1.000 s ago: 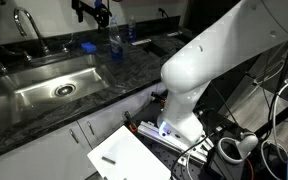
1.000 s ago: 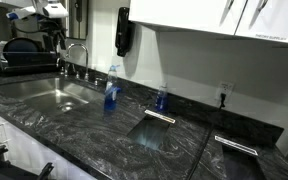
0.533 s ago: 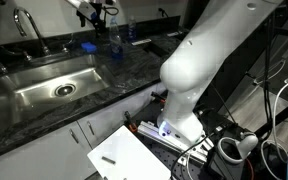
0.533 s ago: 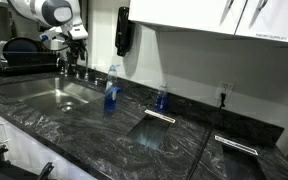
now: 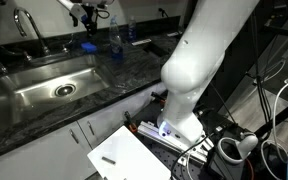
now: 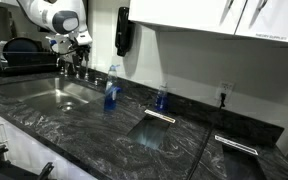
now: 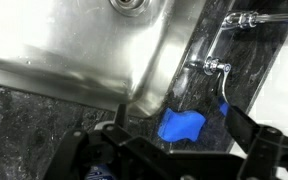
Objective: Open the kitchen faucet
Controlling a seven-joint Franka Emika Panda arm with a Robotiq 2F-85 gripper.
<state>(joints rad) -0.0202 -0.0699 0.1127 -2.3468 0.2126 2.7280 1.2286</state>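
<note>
The jaws stand released, spread wide across the bottom edge of the wrist view, with nothing between them and the two dark fingers [image 7: 252,142] well apart. The kitchen faucet [image 7: 214,67] lies ahead of the jaws and slightly to the right in that view. Its chrome spout runs up and off toward the right edge, and its small lever sits at the base on the dark surface [image 7: 234,100] behind the steel sink [image 7: 74,50]. The jaws are not touching it.

A blue sponge [image 7: 182,127] lies just ahead of the jaws, between them and the faucet's base, at the sink's rim.

In an exterior view the white arm [image 5: 199,60] reaches over the surface [image 5: 129,75], holding the jaws up above the sponge [image 5: 88,45]. The faucet [image 5: 24,22] stands well off to one side of them behind the sink [image 5: 79,72], and a clear bottle [image 5: 112,38] is close on the other side. In an exterior view the arm [image 6: 49,17] hangs over the back of the sink, near a blue-filled bottle [image 6: 111,88].
</note>
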